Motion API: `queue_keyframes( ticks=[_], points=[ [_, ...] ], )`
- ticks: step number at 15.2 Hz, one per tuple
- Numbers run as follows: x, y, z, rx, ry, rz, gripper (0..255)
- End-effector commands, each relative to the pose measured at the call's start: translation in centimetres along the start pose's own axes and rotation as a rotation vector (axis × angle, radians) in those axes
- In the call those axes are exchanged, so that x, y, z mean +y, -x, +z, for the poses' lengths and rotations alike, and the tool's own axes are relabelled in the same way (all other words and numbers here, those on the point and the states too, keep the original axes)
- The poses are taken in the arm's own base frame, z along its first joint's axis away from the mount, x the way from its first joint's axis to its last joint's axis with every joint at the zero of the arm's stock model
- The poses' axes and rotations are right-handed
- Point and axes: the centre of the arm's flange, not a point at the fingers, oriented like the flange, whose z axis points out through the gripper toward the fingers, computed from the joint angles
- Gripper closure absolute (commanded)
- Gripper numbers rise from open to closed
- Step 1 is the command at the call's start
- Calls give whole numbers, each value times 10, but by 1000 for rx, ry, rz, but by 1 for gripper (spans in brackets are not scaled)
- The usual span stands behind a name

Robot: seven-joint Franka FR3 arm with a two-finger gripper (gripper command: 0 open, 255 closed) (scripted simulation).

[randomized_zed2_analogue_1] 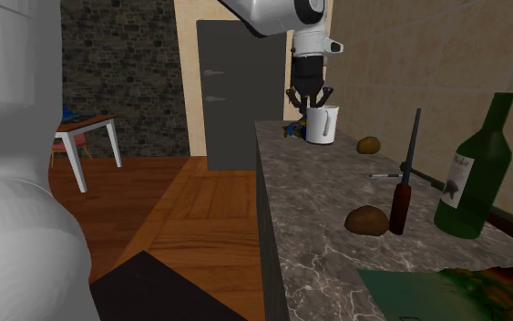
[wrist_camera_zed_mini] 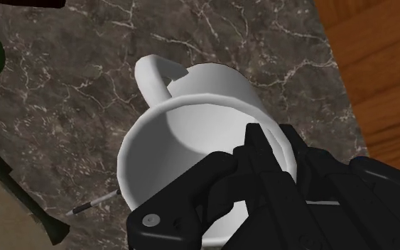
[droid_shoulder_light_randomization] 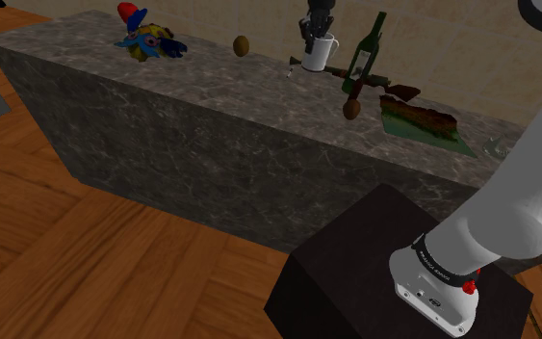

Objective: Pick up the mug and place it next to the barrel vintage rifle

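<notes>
A white mug (droid_shoulder_light_randomization: 321, 54) stands upright at or just above the dark marble counter (droid_shoulder_light_randomization: 211, 96); I cannot tell whether its base touches. My black gripper (droid_shoulder_light_randomization: 314, 35) comes down from above and is shut on the mug's rim. In the wrist view one finger (wrist_camera_zed_mini: 262, 145) is inside the mug (wrist_camera_zed_mini: 191, 106), the other outside its wall. The rifle (droid_shoulder_light_randomization: 399, 92) lies on the counter just beyond the mug, its thin barrel tip (wrist_camera_zed_mini: 88, 206) close by. From the second exterior view the mug (randomized_zed2_analogue_1: 323, 126) hangs under the gripper (randomized_zed2_analogue_1: 310, 100) at the counter's far end.
A green bottle (droid_shoulder_light_randomization: 366, 50) stands right beside the mug over the rifle. Two brown round lumps (droid_shoulder_light_randomization: 242, 45) (droid_shoulder_light_randomization: 352, 110), a colourful toy (droid_shoulder_light_randomization: 148, 40) and a green board (droid_shoulder_light_randomization: 451, 140) with a brown slab also sit on the counter. Wooden floor lies below the counter's front edge.
</notes>
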Motion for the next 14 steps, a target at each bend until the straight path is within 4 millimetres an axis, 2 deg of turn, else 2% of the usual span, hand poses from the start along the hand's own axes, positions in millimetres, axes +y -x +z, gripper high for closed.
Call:
queue_keyframes(
  ticks=[1, 13, 14],
  points=[
    [28, 9, 2, 1, 0, -1, 255],
    [180, 51, 11, 1, 0, -1, 255],
    [180, 51, 16, 1, 0, -1, 255]
  ],
)
